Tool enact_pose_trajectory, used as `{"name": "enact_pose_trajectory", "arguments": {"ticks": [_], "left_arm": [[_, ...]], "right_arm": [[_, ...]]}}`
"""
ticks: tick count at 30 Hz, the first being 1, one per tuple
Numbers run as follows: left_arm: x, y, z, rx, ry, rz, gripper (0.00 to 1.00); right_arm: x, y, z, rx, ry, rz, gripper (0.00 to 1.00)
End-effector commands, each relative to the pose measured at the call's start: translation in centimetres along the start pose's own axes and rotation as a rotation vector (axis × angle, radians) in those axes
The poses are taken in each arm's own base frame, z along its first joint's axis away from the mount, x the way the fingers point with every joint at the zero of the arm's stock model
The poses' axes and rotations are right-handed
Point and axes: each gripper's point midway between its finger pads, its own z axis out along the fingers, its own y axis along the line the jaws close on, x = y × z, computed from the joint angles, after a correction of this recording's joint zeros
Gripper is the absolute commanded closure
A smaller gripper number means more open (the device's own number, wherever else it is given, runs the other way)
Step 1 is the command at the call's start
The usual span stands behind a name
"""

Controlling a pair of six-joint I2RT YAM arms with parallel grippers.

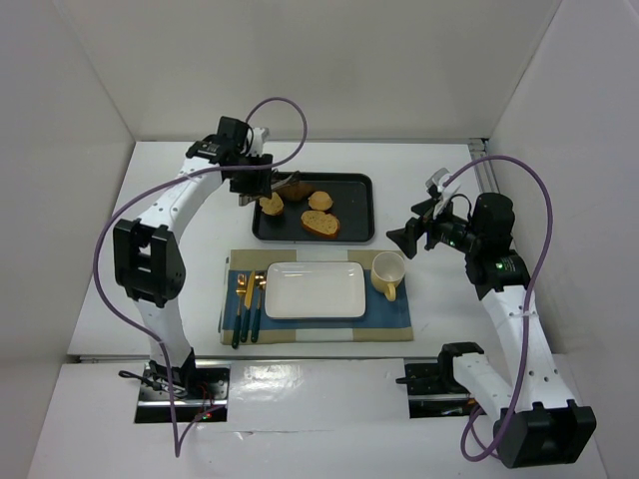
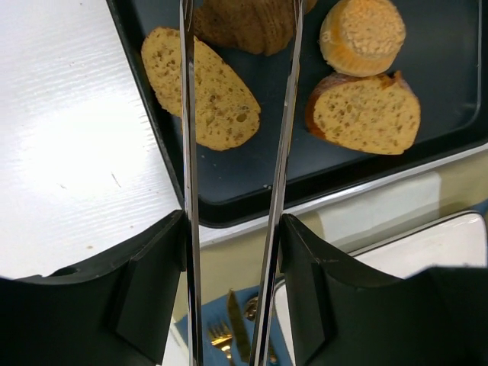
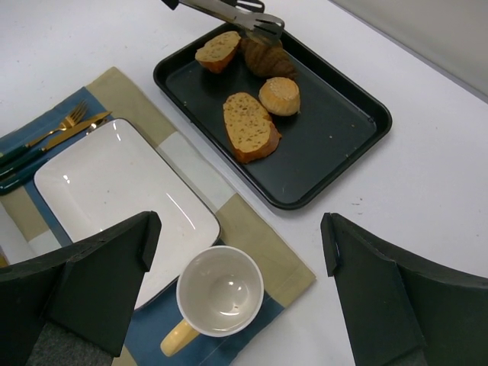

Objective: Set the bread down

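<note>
The bread, a dark brown croissant (image 2: 244, 27), lies at the tray's far left, also in the top view (image 1: 296, 190) and the right wrist view (image 3: 267, 57). My left gripper (image 2: 232, 221) (image 1: 250, 185) is shut on metal tongs (image 2: 187, 152) (image 3: 229, 11). The two tong blades reach to the croissant, one on each side of it. I cannot tell whether they squeeze it. My right gripper (image 3: 240, 221) (image 1: 407, 238) is open and empty, above the cup at the right.
The black tray (image 1: 354, 225) also holds golden slices (image 2: 206, 88) (image 2: 366, 114) and a round piece (image 2: 362, 34). In front of it a placemat (image 1: 394, 309) carries a white plate (image 1: 315, 289), a yellow-handled cup (image 1: 388, 271) and cutlery (image 1: 248, 299).
</note>
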Motion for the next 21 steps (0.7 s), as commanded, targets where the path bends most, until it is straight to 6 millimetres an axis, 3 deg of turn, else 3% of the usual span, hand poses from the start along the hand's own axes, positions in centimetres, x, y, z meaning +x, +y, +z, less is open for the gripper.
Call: {"name": "enact_pose_trajectory", "arguments": {"ticks": [1, 14, 21], "left_arm": [[-0.9, 0.5, 0.1, -0.02, -0.044, 0.106, 0.36], [-0.7, 0.0, 0.1, 0.099, -0.053, 0.161, 0.36], [-0.5, 1.1, -0.3, 0.125, -0.054, 0.159, 0.36]], "right_arm": [[-1.3, 0.2, -0.2, -0.019, -0.026, -0.031, 0.0], [-0.9, 0.0, 0.1, -0.023, -0.013, -0.027, 0.0], [-0.7, 0.1, 0.1, -0.024, -0.006, -0.021, 0.0]]}}
